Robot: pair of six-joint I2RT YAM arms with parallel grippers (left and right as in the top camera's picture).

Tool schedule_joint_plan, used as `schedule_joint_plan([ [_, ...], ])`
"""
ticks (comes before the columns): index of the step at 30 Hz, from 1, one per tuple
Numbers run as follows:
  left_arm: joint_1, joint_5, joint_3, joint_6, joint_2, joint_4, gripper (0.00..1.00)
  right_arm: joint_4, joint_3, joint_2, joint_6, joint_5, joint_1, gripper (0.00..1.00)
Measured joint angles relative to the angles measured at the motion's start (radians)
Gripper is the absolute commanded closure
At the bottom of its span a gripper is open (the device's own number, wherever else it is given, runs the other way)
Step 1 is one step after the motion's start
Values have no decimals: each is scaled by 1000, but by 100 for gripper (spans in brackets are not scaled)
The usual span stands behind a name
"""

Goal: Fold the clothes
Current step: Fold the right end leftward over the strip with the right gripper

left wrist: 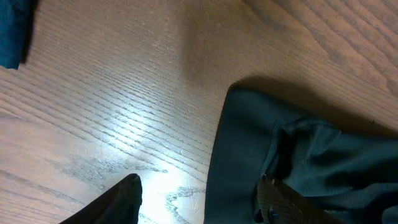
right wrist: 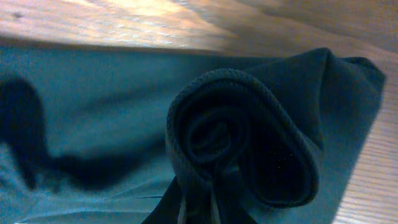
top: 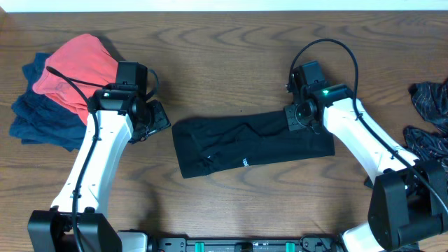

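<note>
A black shirt (top: 252, 143) lies folded into a long strip across the middle of the table, a small white logo (top: 245, 162) near its front edge. My left gripper (top: 160, 120) stands open at the strip's left end. In the left wrist view its fingers (left wrist: 124, 200) straddle the shirt's (left wrist: 298, 155) left edge, one over bare wood, the other over the cloth. My right gripper (top: 295, 120) is at the strip's upper right end. In the right wrist view that gripper (right wrist: 214, 208) is shut on a curled-up roll of the black shirt (right wrist: 242, 137).
A heap of blue clothes (top: 42, 115) with a coral garment (top: 80, 66) on top sits at the far left. Dark patterned garments (top: 428, 119) lie at the right edge. Bare wood table (top: 224, 56) surrounds the shirt.
</note>
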Motion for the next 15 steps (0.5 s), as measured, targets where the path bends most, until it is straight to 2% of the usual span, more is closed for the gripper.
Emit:
schedule_joint_plan([
  [4, 0, 0, 0, 0, 0, 0, 38, -6, 0, 0, -77, -120, 0, 77],
  [7, 0, 0, 0, 0, 0, 5, 38, -6, 0, 0, -125, -174, 0, 75],
  [15, 0, 0, 0, 0, 0, 7, 38, 3, 0, 0, -48, -24, -3, 69],
])
